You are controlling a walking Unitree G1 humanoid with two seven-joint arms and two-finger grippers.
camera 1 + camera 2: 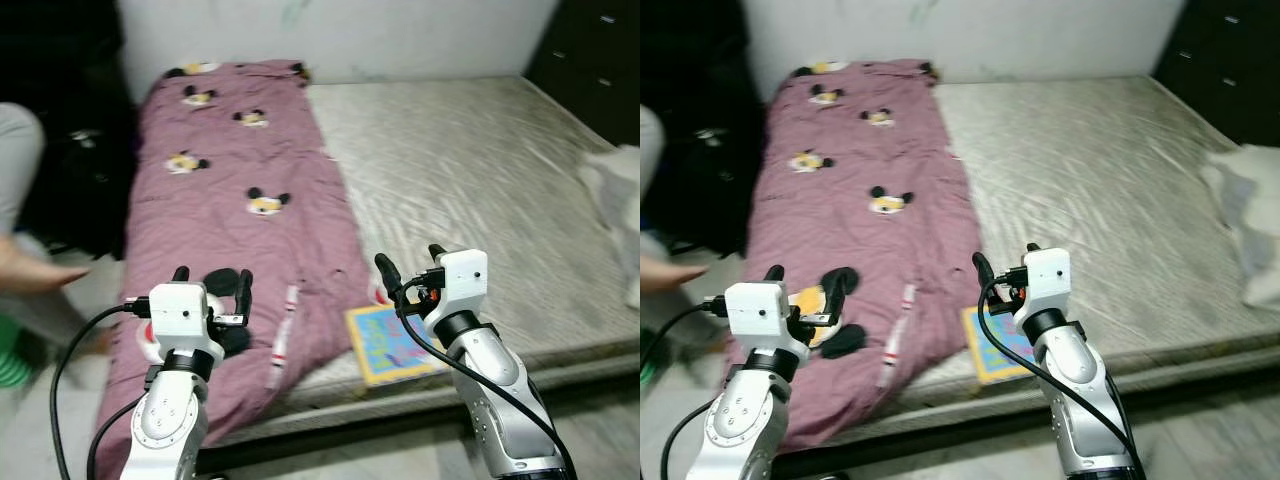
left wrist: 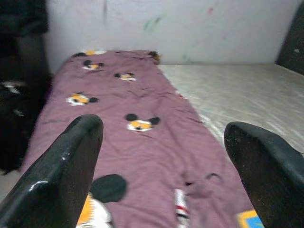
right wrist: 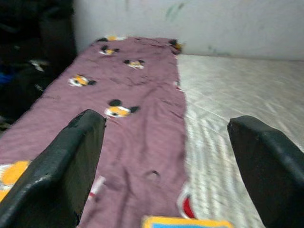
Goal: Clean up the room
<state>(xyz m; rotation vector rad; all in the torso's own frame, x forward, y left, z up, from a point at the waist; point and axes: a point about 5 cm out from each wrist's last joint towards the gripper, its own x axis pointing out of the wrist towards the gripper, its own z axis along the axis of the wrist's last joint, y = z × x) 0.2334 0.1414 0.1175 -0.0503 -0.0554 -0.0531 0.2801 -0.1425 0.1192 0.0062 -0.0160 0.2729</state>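
Observation:
A purple blanket [image 1: 230, 180] printed with cartoon mice lies along the left side of a bare grey mattress [image 1: 470, 170] and hangs over its front edge. A colourful picture book [image 1: 390, 343] rests at the mattress's front edge, beside the blanket. My left gripper [image 1: 212, 285] hovers open over the blanket's front end, with nothing between its fingers [image 2: 61, 175]. My right gripper [image 1: 410, 265] stands open well above the book [image 3: 185, 222], also holding nothing.
A white pillow or cloth [image 1: 620, 200] lies at the mattress's right edge. A person's leg and bare hand [image 1: 40, 272] are to the left, beside black bags [image 1: 80, 170]. A dark dresser [image 1: 590, 60] stands at the back right.

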